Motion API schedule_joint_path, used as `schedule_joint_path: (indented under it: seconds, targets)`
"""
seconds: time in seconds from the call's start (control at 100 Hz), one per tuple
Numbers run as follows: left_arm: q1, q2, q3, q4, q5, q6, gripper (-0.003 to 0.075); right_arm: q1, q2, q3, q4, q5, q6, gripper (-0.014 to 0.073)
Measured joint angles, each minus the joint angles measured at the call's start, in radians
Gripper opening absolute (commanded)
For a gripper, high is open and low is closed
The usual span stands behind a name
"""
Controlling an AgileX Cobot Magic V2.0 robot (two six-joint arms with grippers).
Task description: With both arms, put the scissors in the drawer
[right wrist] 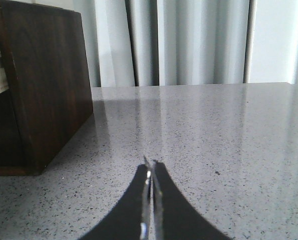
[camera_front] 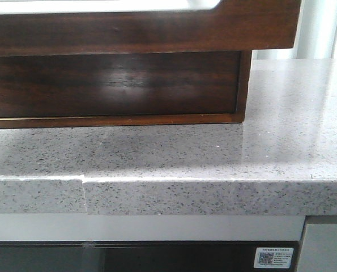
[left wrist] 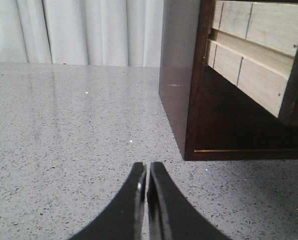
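The drawer (camera_front: 140,31) is a wide dark brown glossy front at the top of the front view, standing out toward me over the cabinet, with its pale inside showing through the long cut-out in its top edge. Its pale plank side (left wrist: 259,55) shows in the left wrist view. The scissors are out of view in every frame. My left gripper (left wrist: 147,167) is shut and empty, low over the speckled counter to the cabinet's left. My right gripper (right wrist: 151,165) is shut to the cabinet's right; a thin shiny sliver shows between its tips, and I cannot tell what it is.
The dark wooden cabinet (camera_front: 243,85) stands on a grey speckled stone counter (camera_front: 281,141); it also shows in the right wrist view (right wrist: 46,80). A lower drawer front (camera_front: 111,85) sits closed under the pulled-out one. White curtains (right wrist: 199,40) hang behind. The counter's front edge (camera_front: 213,195) is near.
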Motion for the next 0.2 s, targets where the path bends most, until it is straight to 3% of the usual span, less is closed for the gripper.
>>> schedule_joint_path:
  seconds: [0.2]
  targets:
    - [0.0, 0.0, 0.0, 0.0, 0.0, 0.0, -0.002, 0.0, 0.0, 0.0, -0.002, 0.0, 0.002, -0.0069]
